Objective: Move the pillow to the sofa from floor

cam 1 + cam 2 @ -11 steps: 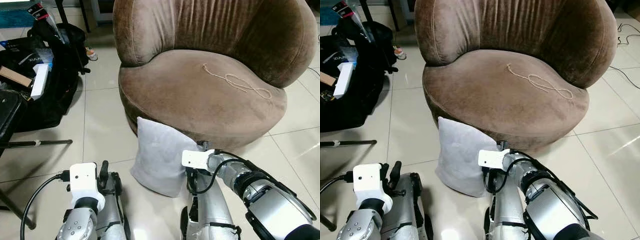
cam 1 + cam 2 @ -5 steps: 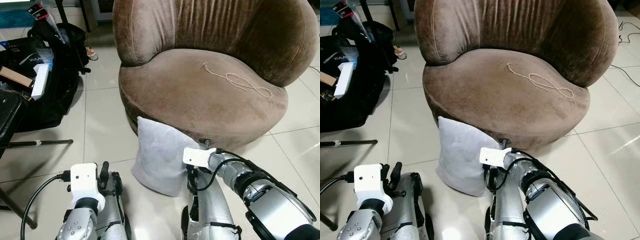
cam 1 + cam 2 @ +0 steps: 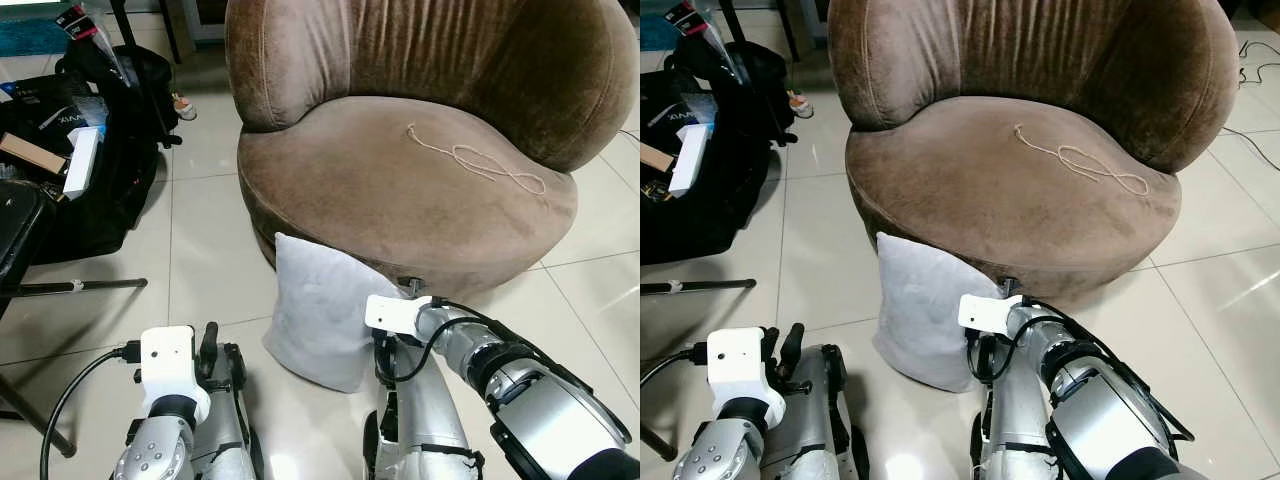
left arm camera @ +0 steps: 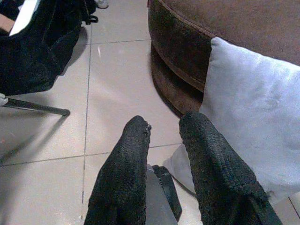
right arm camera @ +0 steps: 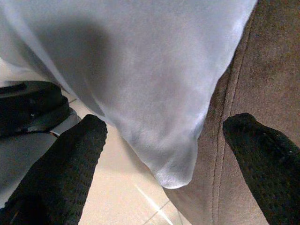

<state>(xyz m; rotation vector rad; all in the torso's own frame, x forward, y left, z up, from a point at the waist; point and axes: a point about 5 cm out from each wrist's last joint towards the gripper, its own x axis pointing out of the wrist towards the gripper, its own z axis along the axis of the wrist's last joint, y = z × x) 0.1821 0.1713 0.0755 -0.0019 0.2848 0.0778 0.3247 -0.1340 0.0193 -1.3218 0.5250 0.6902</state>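
A light grey pillow point(image 3: 315, 310) stands on the tiled floor, leaning against the base of the round brown sofa point(image 3: 400, 180). My right gripper point(image 5: 168, 150) is open wide at the pillow's upper right side. The pillow's upper right corner point(image 5: 173, 168) is between its fingers point(image 5: 79, 154), apart from both. In the head views its white wrist block point(image 3: 392, 314) sits against the pillow's right edge. My left gripper point(image 4: 166, 124) is low to the left of the pillow point(image 4: 253, 122), open by a narrow gap and holding nothing.
Black bags point(image 3: 90, 150) with boxes on top lie at the left. A black stand leg point(image 3: 80, 287) runs across the tiles. A loose string point(image 3: 480, 165) lies on the sofa seat. My own legs point(image 3: 415, 420) are just below the pillow.
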